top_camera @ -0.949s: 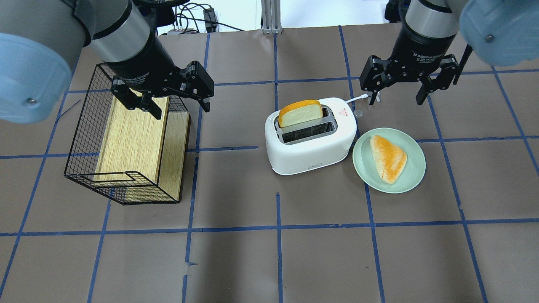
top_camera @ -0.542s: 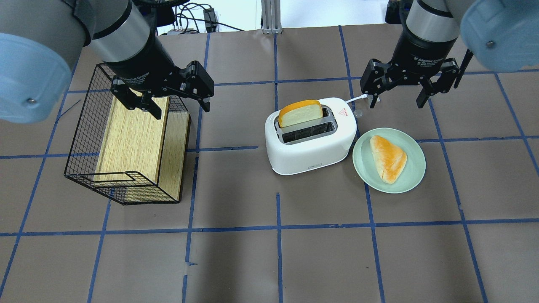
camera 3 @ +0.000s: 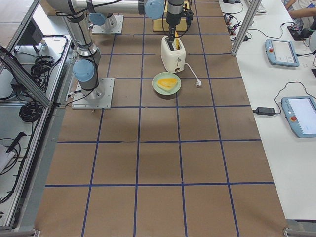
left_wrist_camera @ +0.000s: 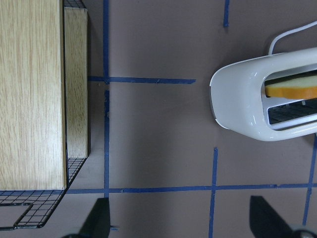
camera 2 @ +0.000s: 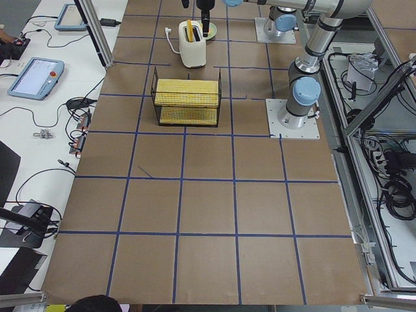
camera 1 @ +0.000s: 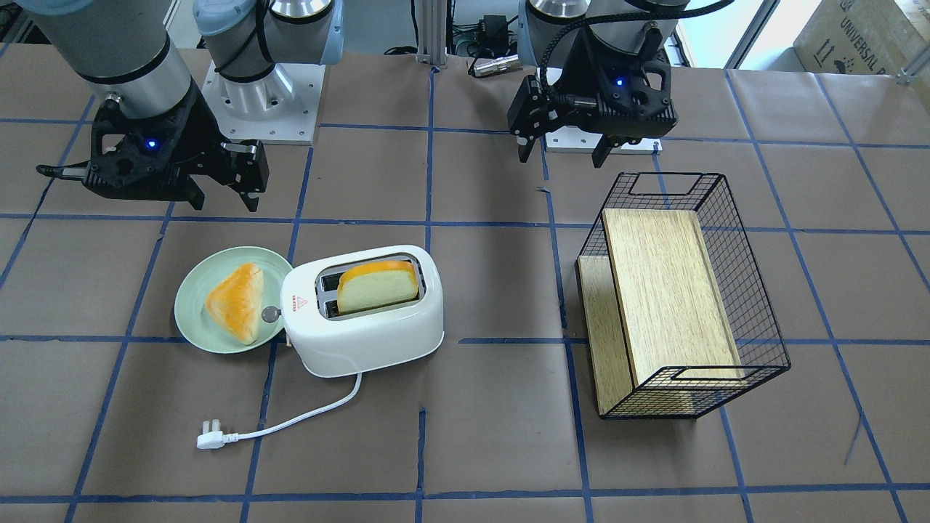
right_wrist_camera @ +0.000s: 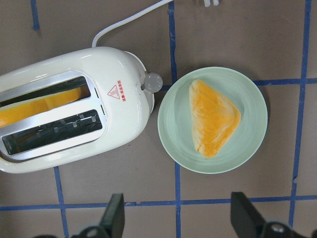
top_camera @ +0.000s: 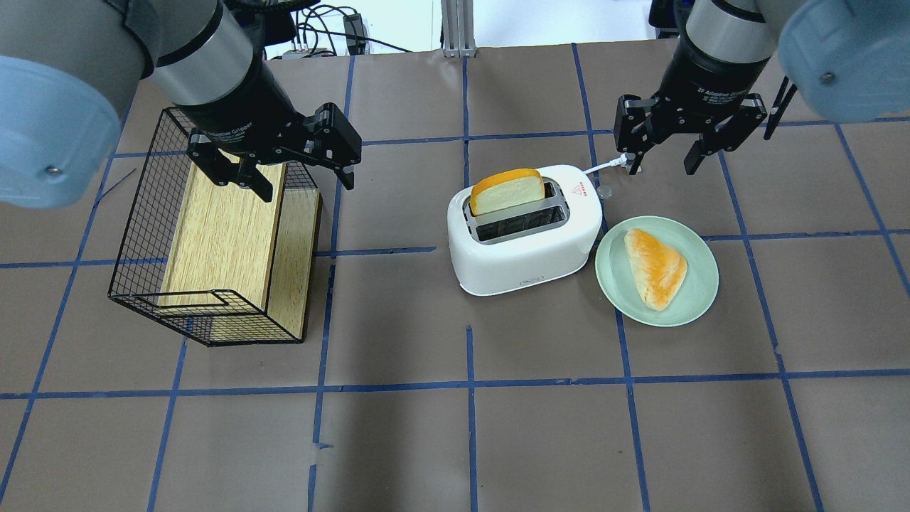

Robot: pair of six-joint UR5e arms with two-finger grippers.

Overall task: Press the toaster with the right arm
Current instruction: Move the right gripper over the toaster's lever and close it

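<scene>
The white two-slot toaster (top_camera: 526, 245) stands mid-table with a yellow-crusted bread slice (top_camera: 506, 192) in its far slot. Its grey knob (top_camera: 605, 191) faces the plate side. It also shows in the front view (camera 1: 363, 341) and in the right wrist view (right_wrist_camera: 119, 114). My right gripper (top_camera: 662, 162) is open and empty. It hovers beyond the toaster's knob end, over the white cord, and touches nothing. In the right wrist view (right_wrist_camera: 181, 220) its fingers show at the bottom edge, the toaster and the plate lying beyond them. My left gripper (top_camera: 306, 186) is open and empty above the basket's far corner.
A pale-green plate (top_camera: 693, 302) with a triangular bread piece (top_camera: 655, 267) sits right beside the toaster's knob end. A black wire basket (top_camera: 138, 235) holding a wooden box (top_camera: 224, 227) lies on the left. The toaster's cord and plug (camera 1: 207, 439) trail on the far side.
My right gripper has shifted a little to the left and turned slightly, and its fingertips now look closer together. The left arm, toaster and plate have not moved.
</scene>
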